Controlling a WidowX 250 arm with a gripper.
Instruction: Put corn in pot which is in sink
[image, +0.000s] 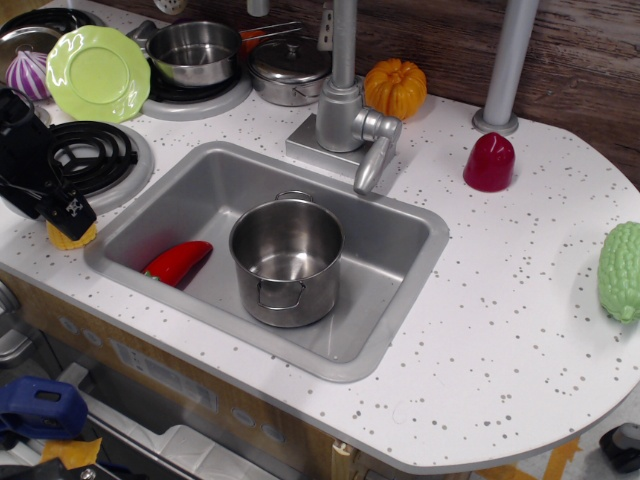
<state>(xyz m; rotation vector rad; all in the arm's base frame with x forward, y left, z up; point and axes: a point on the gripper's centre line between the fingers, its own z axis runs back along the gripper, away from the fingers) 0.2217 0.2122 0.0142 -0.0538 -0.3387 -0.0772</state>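
Yellow shows only as a sliver: the corn (70, 237) sits on the white speckled counter (500, 330) at about nine o'clock from the sink (400, 235), just off the sink's left rim and beside the black coil burner (95, 155). The black gripper (68, 212) is right down on top of it, covering most of the cob, and from this angle I cannot tell whether the fingers are clenched on the corn or released around it.

The grey sink holds the pot (287, 260), which stands upright near the middle of the basin, shiny steel, nothing visible inside it. A red pepper (178, 262) lies on the basin floor at nine o'clock from the pot, close to it but apart.

At twelve o'clock from the sink stands the grey faucet (345, 110), with an orange pumpkin (395, 87) just beside it. Further round, at about two o'clock, a dark red piece (489, 162) rests on the counter, and a bumpy green gourd (620, 270) lies at three o'clock by the frame edge. A green plate (98, 72) leans at the stove area, at ten o'clock
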